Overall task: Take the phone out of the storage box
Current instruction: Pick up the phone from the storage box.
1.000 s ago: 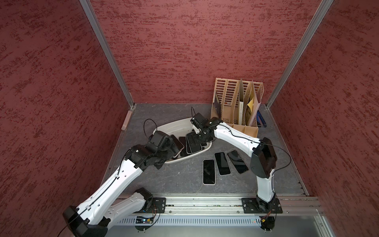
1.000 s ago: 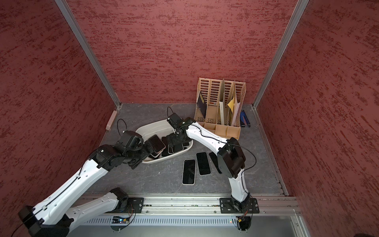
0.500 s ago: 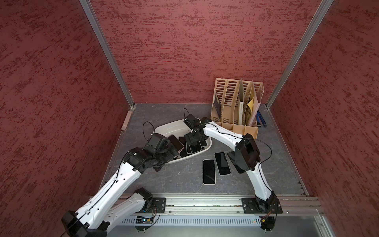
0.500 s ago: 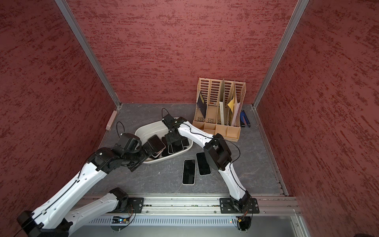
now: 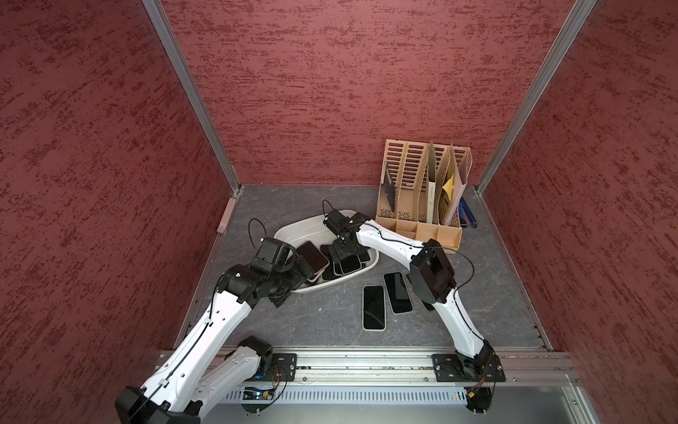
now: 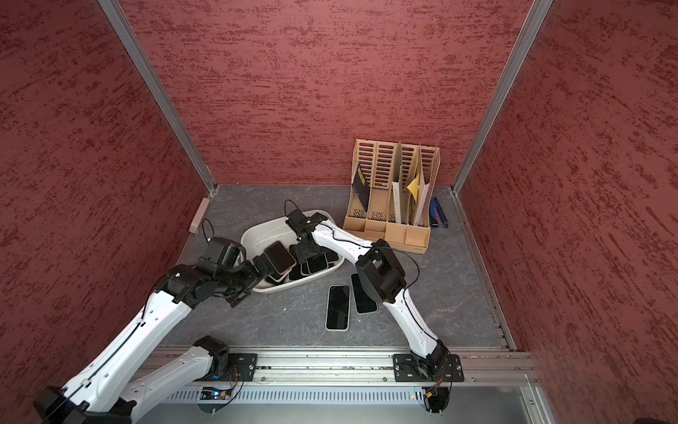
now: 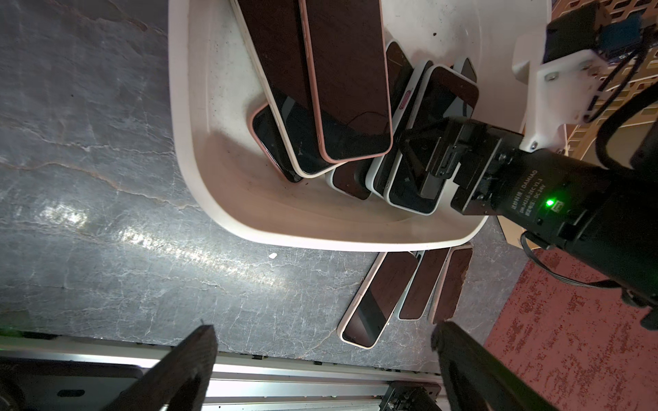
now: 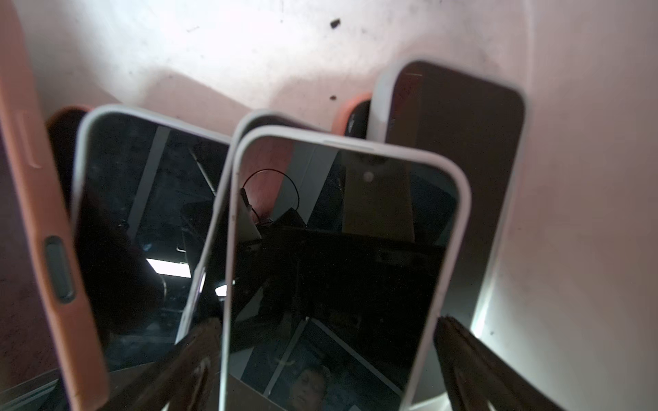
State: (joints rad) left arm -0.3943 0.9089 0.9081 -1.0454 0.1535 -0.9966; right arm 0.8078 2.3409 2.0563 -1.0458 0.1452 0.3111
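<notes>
- Storage box [image 5: 299, 231]: white tub, centre-left of tabletop [image 5: 293, 330]. Several phones are piled inside, overlapping, mostly in its near half.
- White-cased phone [image 8: 338, 249]: screen up, on top of the pile, right part of the box.
- R gripper [image 8: 324, 334]: reaches down into the box, jaws fully apart, one finger along each long edge of the white-cased phone. Contact cannot be told.
- L gripper [image 7: 322, 334]: jaws fully apart, empty, at the box's near-left rim, next to the pink-cased phone [image 5: 312, 257].
- Three phones [image 7: 381, 295]: flat on the tabletop, screens up, side by side, just near-right of the box.
- File organizer [image 5: 422, 191]: beige, slotted, far right, against the back wall.
</notes>
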